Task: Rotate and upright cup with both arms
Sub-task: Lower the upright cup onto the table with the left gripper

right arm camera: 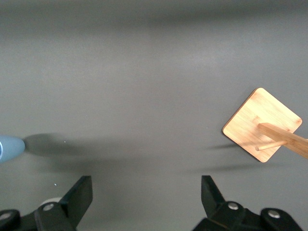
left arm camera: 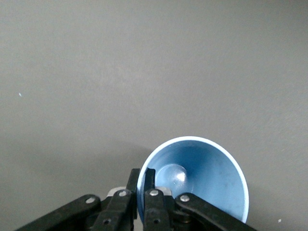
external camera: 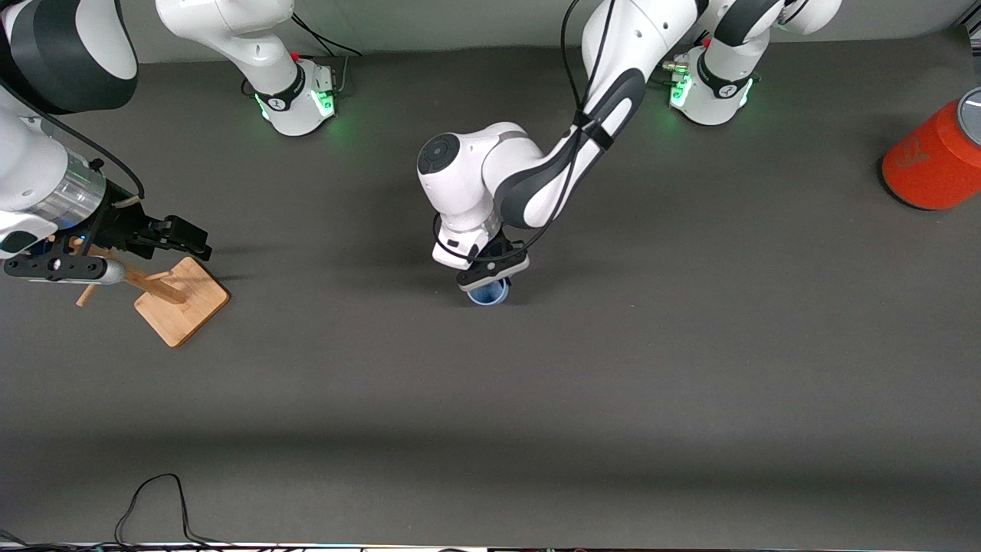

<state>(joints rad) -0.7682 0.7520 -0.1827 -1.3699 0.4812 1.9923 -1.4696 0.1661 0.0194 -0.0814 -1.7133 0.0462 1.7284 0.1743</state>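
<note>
Fingers (left arm camera: 150,180) of the left gripper (left arm camera: 142,179) pinch the cup (left arm camera: 202,178) rim — right gripper (right arm camera: 147,195) waits agape.

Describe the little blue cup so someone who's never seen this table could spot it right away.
Start at the dark grey table and find the left arm bending down over its middle. Directly under the left gripper, which is shut on its rim, is the cup. It is small, light blue and handleless, unlike the large red-orange can at the table's edge or the wooden stand under the right gripper.

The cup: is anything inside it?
Empty. The left wrist view looks straight into the cup and shows only its bare blue bottom. The left gripper pinches its rim.
</note>
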